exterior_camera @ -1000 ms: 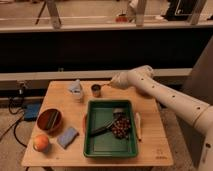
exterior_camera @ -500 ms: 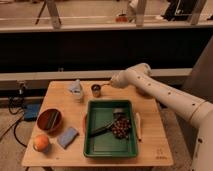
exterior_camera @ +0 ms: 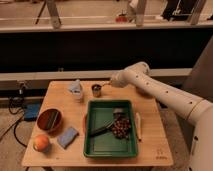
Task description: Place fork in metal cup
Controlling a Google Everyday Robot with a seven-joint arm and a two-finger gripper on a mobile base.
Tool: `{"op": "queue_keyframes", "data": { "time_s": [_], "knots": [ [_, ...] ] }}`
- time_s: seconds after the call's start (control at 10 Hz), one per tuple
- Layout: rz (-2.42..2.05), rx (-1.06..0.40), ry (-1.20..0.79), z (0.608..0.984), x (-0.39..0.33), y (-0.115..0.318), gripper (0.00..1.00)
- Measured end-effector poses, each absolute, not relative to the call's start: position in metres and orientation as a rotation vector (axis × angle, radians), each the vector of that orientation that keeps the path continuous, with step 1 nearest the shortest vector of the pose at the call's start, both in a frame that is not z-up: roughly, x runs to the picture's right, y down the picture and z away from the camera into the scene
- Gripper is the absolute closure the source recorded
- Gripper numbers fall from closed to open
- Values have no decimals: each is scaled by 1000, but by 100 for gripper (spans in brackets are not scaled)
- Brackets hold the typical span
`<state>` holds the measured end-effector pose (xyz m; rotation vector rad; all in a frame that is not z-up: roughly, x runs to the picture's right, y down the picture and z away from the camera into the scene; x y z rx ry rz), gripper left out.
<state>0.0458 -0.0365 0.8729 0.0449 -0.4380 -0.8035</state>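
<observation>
Gripper (exterior_camera: 106, 85) has edged nearer metal cup (exterior_camera: 96, 90), table's (exterior_camera: 150, 150) far edge.

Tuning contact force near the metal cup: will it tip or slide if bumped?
Probably light: the metal cup is small, so it may slide on the smooth wooden table. Upright and narrow, it could tip. The gripper sits just right of its rim.

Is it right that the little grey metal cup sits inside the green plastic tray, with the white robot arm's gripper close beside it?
Not quite. The camera view shows the small grey metal cup standing on the bare wooden table, just beyond the far edge of the green plastic tray, not inside it. The rest holds: the white arm's gripper is close beside the cup, at its right.
</observation>
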Motion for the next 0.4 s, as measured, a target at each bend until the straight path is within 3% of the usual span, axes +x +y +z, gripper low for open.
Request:
{"op": "queue_keyframes", "data": {
  "time_s": [0.4],
  "knots": [
    [-784, 64, -418, 871, 43, -44, 22]
  ]
}}
